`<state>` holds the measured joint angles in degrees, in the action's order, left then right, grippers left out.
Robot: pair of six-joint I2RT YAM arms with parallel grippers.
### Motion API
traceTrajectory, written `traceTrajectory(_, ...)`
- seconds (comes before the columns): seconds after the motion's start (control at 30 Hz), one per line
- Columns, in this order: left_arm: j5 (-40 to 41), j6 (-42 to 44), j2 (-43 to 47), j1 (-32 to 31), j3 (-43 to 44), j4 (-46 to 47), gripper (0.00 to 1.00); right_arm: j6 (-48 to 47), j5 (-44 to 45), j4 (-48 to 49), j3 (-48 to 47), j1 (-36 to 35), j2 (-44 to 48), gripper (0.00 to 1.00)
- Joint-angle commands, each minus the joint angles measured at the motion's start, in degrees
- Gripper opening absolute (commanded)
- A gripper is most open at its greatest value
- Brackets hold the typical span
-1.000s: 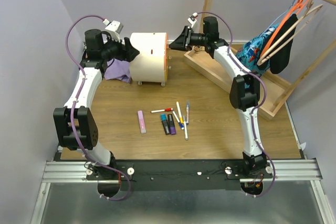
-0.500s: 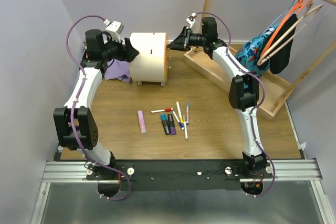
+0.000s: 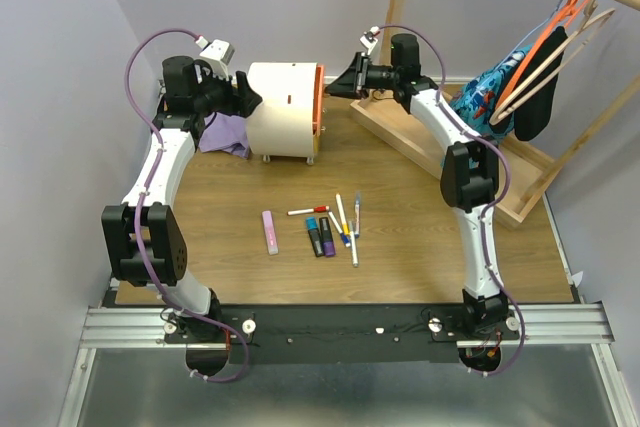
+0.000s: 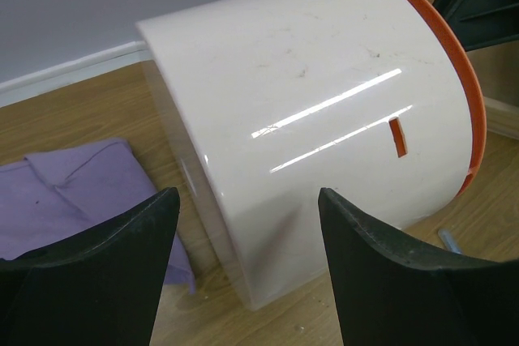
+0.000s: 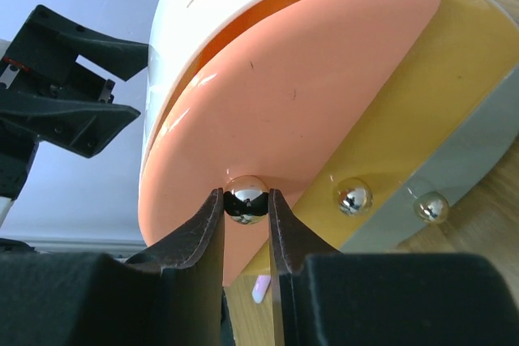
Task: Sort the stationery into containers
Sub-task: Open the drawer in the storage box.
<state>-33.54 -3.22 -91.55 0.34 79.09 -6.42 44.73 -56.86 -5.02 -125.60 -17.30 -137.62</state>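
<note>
- Right end effector (image 5: pixel 246 204) pinches the chrome knob (image 5: pixel 246 198) of the top drawer (image 5: pixel 308 95), its jaws nearly closed on the ball. The orange front sits slightly proud of the shell, with a gap along its curved edge.
- Drawer travel appears to run along the far edge towards the right side of the worktop (image 3: pixel 420 247), so the pull would come straight back along the right forearm. That arm extends from the near-right corner, its wrist turned to face left.
- Left end effector (image 4: pixel 243 196), spread wide and holding nothing, brackets the back of the cream chest (image 3: pixel 283 107) near the far-left corner. Whether it touches the shell cannot be told.
- Pens (image 3: pixel 343 217), markers (image 3: pixel 320 237) and the pink bar (image 3: pixel 270 231) lie mid-worktop towards the near edge, well apart from both arms. Their long axes mostly run near to far.
</note>
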Motion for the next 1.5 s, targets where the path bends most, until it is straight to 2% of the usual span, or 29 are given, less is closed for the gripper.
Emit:
traceTrajectory(0.0,3.0,0.5,-0.6,-0.2,-0.1,0.0,0.78,-3.2,-0.9,-4.0,3.0,2.4,2.4,0.20)
traceTrajectory(1.0,3.0,-1.8,-2.4,-0.2,0.2,2.2,0.78,-8.3,0.0,-9.2,7.7,5.5,6.8,0.20)
traceTrajectory(1.1,2.8,-1.8,-2.2,-0.2,-0.1,2.4,0.78,-8.7,0.3,-9.5,7.2,5.5,6.5,0.24)
traceTrajectory(1.13,2.8,-1.7,-2.1,-0.2,-0.2,2.4,0.78,-8.7,0.3,-9.6,7.1,5.5,6.5,0.30)
traceTrajectory(1.2,2.7,-1.7,-2.0,-0.2,-0.4,2.4,0.78,-8.4,0.5,-9.4,6.7,5.5,6.3,0.33)
traceTrajectory(1.3,2.7,-1.6,-1.9,-0.2,-0.5,2.3,0.78,-8.6,0.8,-9.2,6.4,5.5,6.3,0.32)
traceTrajectory(1.47,2.7,-1.4,-1.8,-0.2,-0.5,2.2,0.78,-8.6,0.9,-9.1,6.4,5.5,6.7,0.23)
